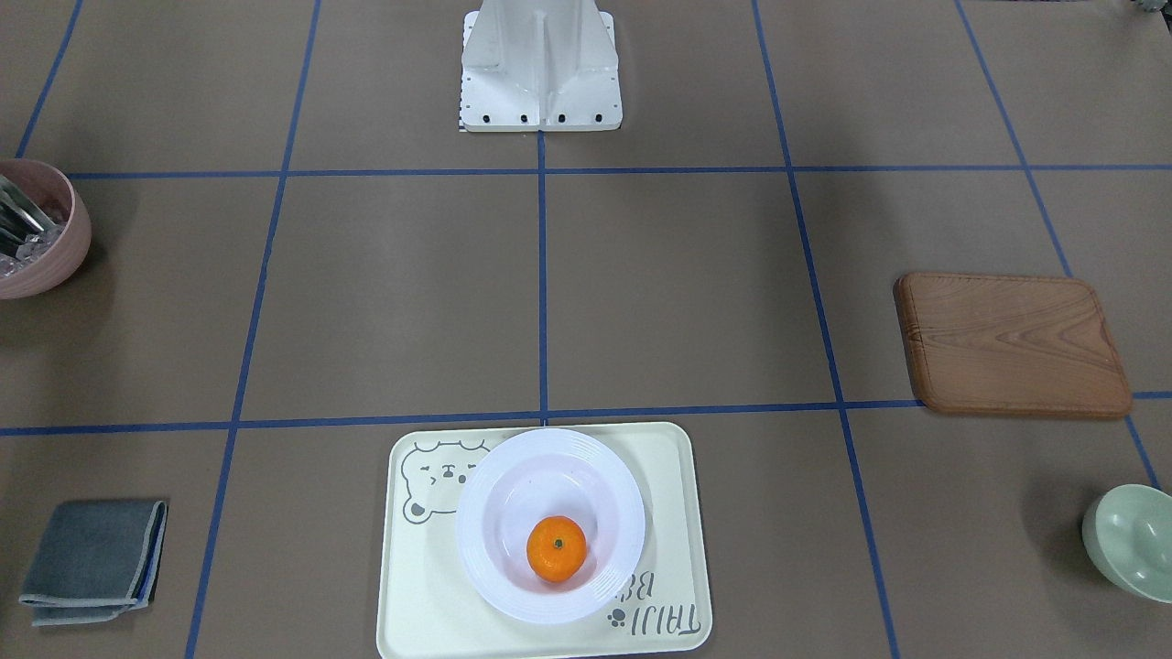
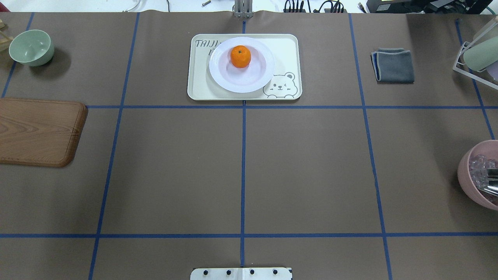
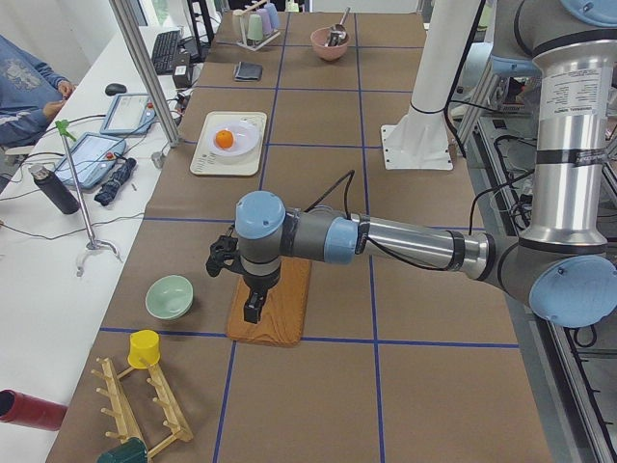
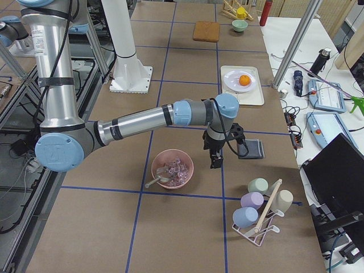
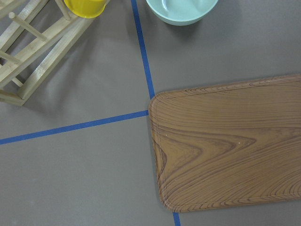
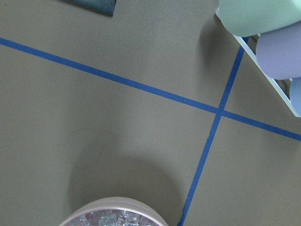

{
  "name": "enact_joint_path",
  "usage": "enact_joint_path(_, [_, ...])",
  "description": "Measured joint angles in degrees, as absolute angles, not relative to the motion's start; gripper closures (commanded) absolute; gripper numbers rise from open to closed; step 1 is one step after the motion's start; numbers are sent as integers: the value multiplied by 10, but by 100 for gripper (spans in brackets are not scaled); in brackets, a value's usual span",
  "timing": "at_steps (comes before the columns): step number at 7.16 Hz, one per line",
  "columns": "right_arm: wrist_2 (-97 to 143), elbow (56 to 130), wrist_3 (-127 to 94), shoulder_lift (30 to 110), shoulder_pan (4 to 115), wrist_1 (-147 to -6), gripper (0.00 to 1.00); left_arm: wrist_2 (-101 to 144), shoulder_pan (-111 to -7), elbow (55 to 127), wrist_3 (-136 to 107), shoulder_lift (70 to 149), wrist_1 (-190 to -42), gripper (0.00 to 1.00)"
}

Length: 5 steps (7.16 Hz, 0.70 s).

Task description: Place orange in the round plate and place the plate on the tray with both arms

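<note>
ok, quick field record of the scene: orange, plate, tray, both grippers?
orange: in the plate
plate: on the tray, covering part of the lettering
tray: flat on the table, across from the base
left gripper: away from tray, over the board; open or shut cannot tell
right gripper: away from tray, between pink bowl and cloth; cannot tell
task: looks done
</note>
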<state>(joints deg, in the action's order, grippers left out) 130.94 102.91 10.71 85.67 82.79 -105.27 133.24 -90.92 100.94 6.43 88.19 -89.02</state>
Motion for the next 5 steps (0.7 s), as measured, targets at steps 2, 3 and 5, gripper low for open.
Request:
enact_joint_path(2, [1310, 1031, 107, 856, 828, -1052, 0, 1333, -908, 1005, 64, 885, -891, 2])
enact_joint_path(3, [1310, 1032, 107, 856, 827, -1052, 0, 1333, -908, 1004, 64, 887, -891, 2])
enact_joint_path(5, [1314, 1034, 106, 855, 825, -1052, 0, 1333, -908, 1003, 64, 890, -895, 2])
